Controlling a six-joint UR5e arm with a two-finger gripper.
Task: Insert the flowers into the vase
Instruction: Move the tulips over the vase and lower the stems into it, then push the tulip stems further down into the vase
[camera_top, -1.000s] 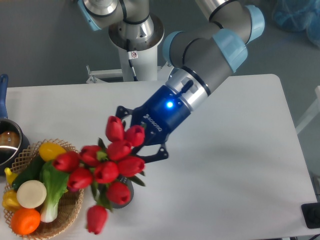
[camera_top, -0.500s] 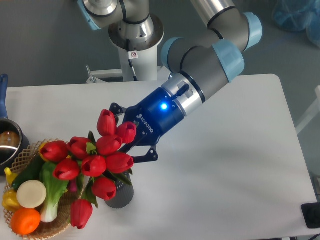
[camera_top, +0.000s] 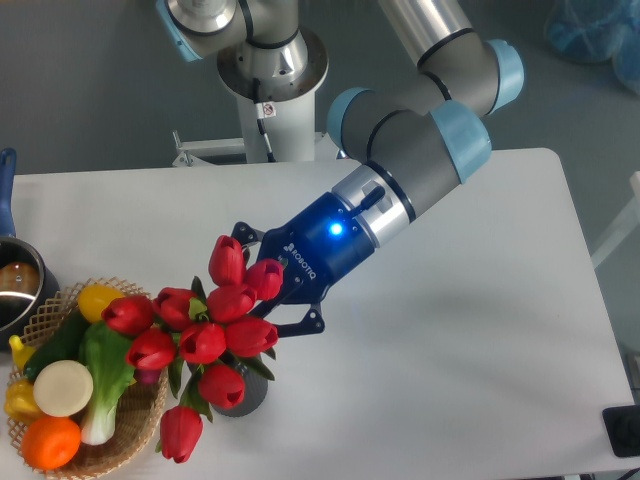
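— Where were the flowers (camera_top: 205, 340)?

— Over the vase (camera_top: 243, 393), a dark matte cylinder standing on the white table (camera_top: 470, 330). The red buds covered its mouth almost entirely; only its lower side showed. One bud hung down to the left, beside the basket (camera_top: 140, 425).

— What crowded the spot?

— That wicker basket, just left of the vase, held a yellow pepper, an orange, a white round piece and a leafy green. Several buds overlapped its rim. At the far left edge sat a metal pot (camera_top: 18, 285) with a blue handle.

— And the claw (camera_top: 262, 285)?

— Its black fingers reached in behind the topmost buds, apparently at the bunch's stems. The blooms hid the fingertips, so its opening and grip could not be told. Its blue body glowed with a small light.
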